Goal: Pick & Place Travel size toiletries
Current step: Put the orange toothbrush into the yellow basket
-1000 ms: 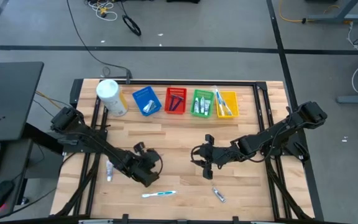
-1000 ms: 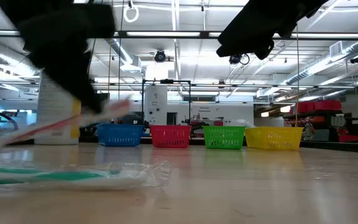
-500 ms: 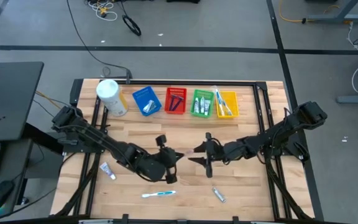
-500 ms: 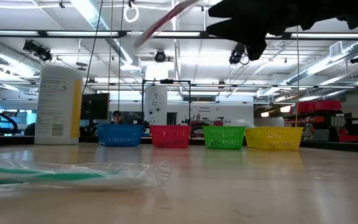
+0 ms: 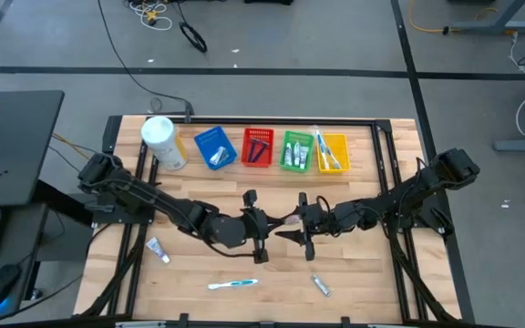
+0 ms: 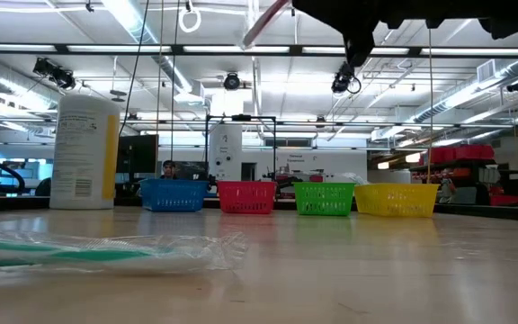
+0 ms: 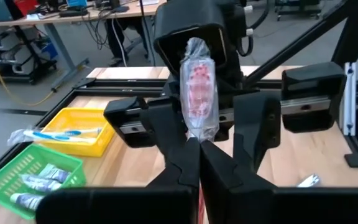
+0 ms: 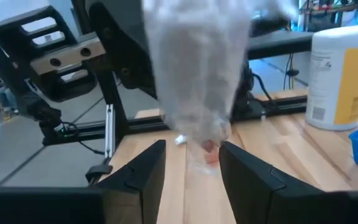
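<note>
While four baskets [image 5: 213, 148] line up, several toothbrushes [image 5: 232, 284] show.

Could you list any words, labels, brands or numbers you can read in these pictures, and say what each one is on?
No text can be read anywhere.
White canister: a printed label with lines of text, too blurred to read.
Small tubes in the green basket: printing too small to read.
Wrapped pink toothbrush: no legible print.

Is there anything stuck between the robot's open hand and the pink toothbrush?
Nothing visible. The left gripper, shut on the wrapped pink toothbrush, holds it up above the table, and its tip already sits between the open fingers of the right gripper.
</note>
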### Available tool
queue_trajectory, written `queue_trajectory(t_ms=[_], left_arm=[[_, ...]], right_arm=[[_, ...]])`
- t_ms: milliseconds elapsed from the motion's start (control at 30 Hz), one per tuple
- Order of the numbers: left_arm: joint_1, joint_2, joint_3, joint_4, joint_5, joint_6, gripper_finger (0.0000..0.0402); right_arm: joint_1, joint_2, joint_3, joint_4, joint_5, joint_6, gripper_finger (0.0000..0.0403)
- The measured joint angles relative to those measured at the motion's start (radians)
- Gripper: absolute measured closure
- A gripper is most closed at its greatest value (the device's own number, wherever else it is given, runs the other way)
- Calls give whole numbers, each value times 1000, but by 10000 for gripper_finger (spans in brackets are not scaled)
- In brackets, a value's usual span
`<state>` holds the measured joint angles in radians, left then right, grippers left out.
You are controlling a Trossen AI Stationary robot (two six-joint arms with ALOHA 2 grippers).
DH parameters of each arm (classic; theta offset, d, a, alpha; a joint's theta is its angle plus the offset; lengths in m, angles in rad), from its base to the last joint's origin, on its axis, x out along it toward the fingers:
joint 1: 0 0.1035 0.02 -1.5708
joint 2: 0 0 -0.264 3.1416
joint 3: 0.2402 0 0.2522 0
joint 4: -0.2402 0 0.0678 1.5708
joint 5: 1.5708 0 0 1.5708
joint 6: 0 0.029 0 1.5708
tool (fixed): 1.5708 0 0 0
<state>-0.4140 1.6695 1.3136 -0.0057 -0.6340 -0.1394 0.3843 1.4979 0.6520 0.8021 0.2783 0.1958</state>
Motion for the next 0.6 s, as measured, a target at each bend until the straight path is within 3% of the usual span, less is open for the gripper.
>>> queue_trajectory(t_ms=[600], left_arm=[[12,1,0,23,77,-10,390]], right_arm=[[1,0,0,20,85,-3,243]])
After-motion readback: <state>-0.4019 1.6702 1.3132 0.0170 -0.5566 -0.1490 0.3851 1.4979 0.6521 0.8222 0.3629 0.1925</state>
